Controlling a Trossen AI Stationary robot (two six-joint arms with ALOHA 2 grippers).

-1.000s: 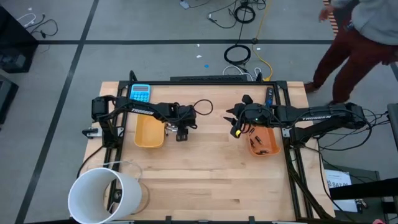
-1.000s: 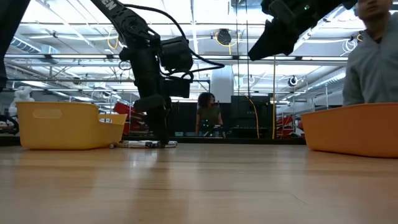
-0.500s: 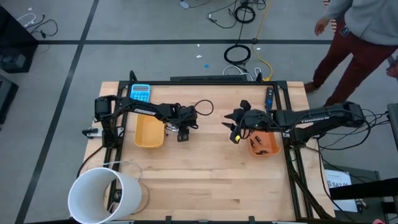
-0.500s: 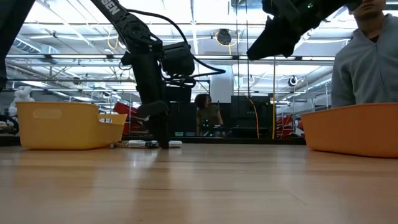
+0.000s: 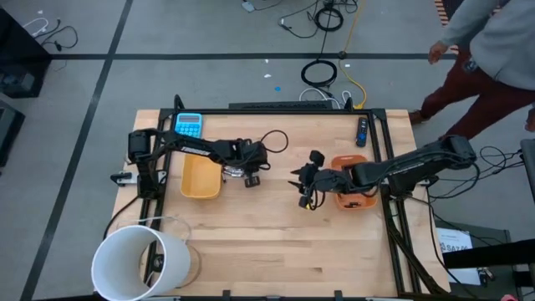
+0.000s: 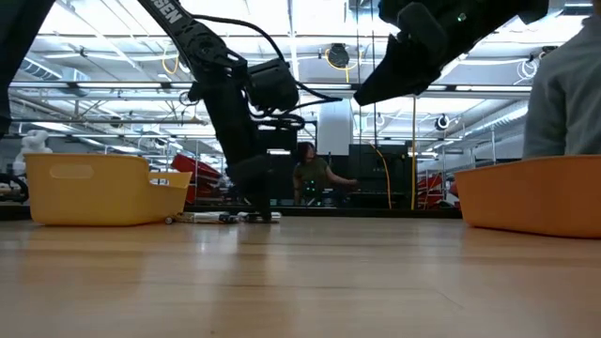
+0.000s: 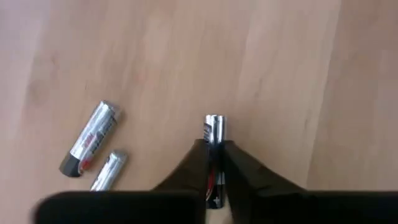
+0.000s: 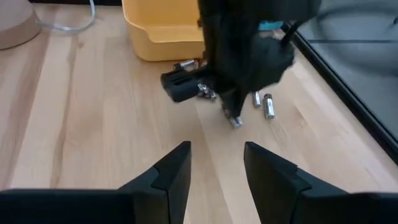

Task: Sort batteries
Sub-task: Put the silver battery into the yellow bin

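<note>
Several small silvery batteries point(image 8: 268, 106) lie on the wooden table beside the yellow tray point(image 5: 201, 176). My left gripper point(image 7: 213, 177) stands among them, slanting steeply down, shut on one battery point(image 7: 213, 134). Two more batteries point(image 7: 90, 146) lie loose on their sides next to it. My right gripper point(image 8: 217, 165) hovers open and empty above the table's middle, left of the orange tray point(image 5: 351, 194), facing the left gripper point(image 8: 233, 118). My left gripper pinches the battery's long sides point(image 7: 213, 155) between its two fingers, which come steeply from above and lie along it. The battery's metal end point(image 7: 213, 120) sticks out past the fingertips. Whether it is clear of the table I cannot tell.
A blue calculator point(image 5: 189, 124) lies at the far left corner. A large white bucket point(image 5: 138, 263) stands at the near left. The orange tray holds several small dark items. A person point(image 5: 489, 50) moves beyond the far right corner. Bare wood fills the near half.
My left gripper has shut on the battery, staying almost in place. My right gripper has swung off the orange tray toward the table's near edge and middle, sinking a little. The person beyond the table has stayed in about the same place.
</note>
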